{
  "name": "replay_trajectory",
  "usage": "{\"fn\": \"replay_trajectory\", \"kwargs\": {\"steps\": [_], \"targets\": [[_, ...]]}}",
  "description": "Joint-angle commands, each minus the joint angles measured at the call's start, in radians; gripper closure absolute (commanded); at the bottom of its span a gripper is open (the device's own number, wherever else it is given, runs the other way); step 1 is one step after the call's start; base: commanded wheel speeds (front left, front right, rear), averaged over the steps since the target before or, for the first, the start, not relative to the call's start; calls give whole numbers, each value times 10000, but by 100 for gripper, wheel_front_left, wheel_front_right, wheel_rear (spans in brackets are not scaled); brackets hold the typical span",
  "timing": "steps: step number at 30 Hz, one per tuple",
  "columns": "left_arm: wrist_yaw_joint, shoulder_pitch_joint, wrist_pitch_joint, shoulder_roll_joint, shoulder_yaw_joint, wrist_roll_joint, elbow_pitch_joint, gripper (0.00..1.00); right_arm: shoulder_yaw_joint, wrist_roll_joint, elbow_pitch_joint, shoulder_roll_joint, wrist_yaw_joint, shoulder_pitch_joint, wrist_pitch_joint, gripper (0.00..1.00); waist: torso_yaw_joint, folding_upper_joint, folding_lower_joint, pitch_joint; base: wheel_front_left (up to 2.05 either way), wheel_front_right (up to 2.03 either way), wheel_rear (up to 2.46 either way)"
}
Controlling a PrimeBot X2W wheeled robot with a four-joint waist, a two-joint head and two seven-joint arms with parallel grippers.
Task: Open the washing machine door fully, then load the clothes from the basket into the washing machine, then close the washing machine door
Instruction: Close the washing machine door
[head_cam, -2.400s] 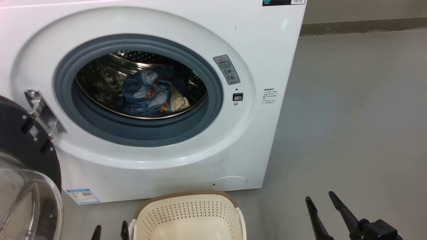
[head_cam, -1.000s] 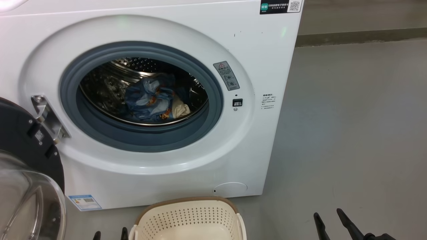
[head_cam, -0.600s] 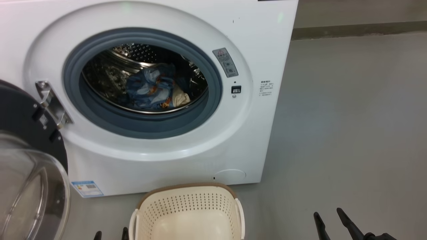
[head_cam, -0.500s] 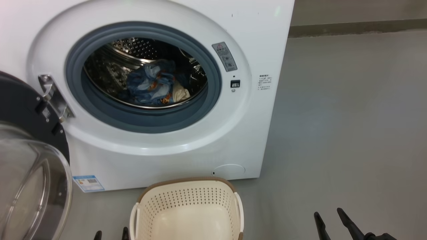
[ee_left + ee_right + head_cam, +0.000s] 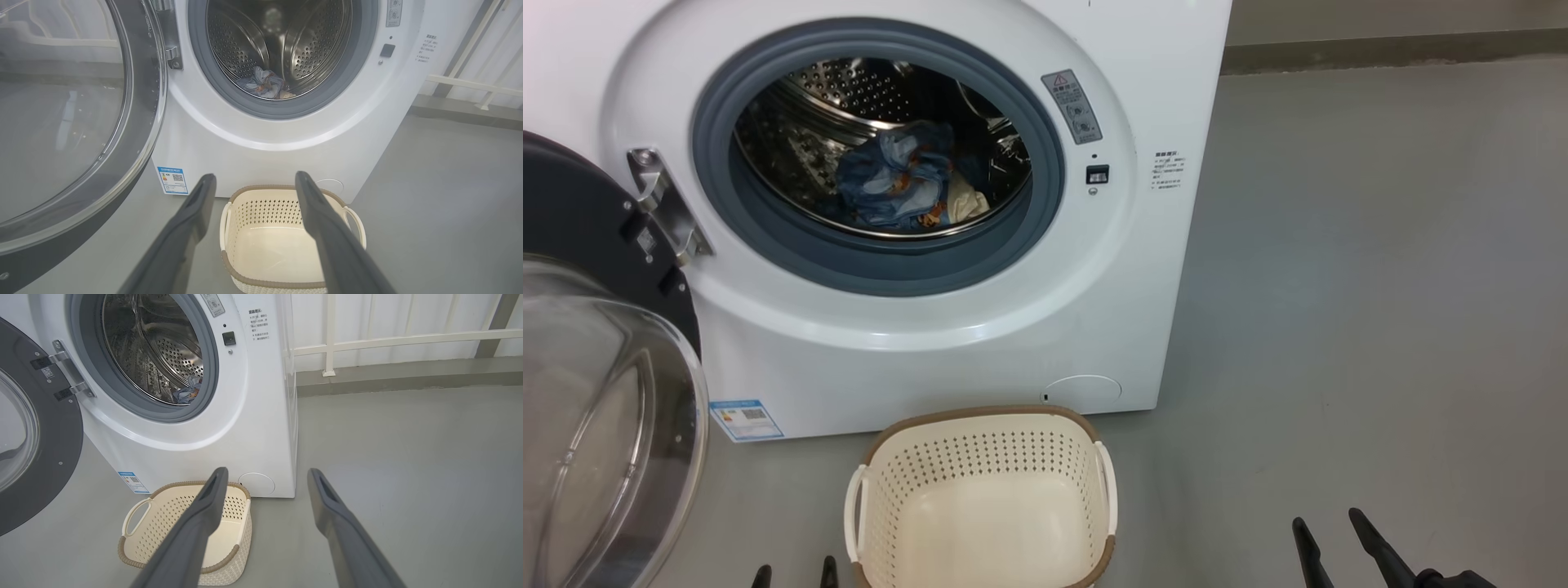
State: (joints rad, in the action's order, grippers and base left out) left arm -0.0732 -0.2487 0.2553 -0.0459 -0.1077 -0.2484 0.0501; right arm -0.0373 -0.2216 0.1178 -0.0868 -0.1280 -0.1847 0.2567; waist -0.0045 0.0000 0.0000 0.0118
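The white washing machine [image 5: 1127,90] [image 5: 261,151] [image 5: 261,416] stands with its door [image 5: 580,229] [image 5: 61,122] [image 5: 61,437] swung wide to the left. The clothes [image 5: 894,184] [image 5: 263,83] [image 5: 188,393], blue with orange and a cream piece, lie low in the steel drum. On the floor in front sits the cream basket [image 5: 980,457] [image 5: 261,212] [image 5: 171,510], with nothing inside. My left gripper [image 5: 795,572] [image 5: 255,179] is open, its fingertips just left of the basket. My right gripper [image 5: 1327,527] [image 5: 267,473] is open over bare floor to the basket's right.
Grey floor [image 5: 1380,286] stretches to the right of the machine. A white railing [image 5: 388,339] and a low kerb [image 5: 1388,49] run along the back. A blue label [image 5: 745,418] marks the machine's lower left corner.
The camera has tilted down and pulled back: machine and basket sit higher and farther in the picture, showing more of the basket's inside. Both grippers stay open. Clothes have not moved.
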Motion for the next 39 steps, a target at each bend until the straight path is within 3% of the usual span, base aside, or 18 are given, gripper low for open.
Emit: {"fn": "replay_trajectory", "kwargs": {"steps": [1, 7, 13, 30, 39], "targets": [[25, 190, 65, -43, 332, 68, -223, 0, -193, 75, -280, -80, -27, 265, 51, 0, 13, 0, 0, -4, 0, 0, 0], [13, 277, 65, -43, 282, 119, -202, 0, -194, 100, -297, -75, -27, 274, 51, 0, 322, 0, 0, -16, 0, 0, 0], [-48, 296, 65, -43, 403, 209, -246, 0, -315, 99, -276, -137, -27, 374, 51, 0, 1140, 0, 0, 19, 0, 0, 0], [-150, 176, 65, -43, 820, 280, -530, 0, -783, -34, 70, -7, -27, 585, 51, 0, 5122, 0, 0, -103, 0, 0, 0], [-734, 129, 65, -43, 1084, -277, -1057, 0, -1793, -112, 751, -390, -27, 1590, 51, 0, 5547, 0, 0, -678, 0, 0, 0]]}}
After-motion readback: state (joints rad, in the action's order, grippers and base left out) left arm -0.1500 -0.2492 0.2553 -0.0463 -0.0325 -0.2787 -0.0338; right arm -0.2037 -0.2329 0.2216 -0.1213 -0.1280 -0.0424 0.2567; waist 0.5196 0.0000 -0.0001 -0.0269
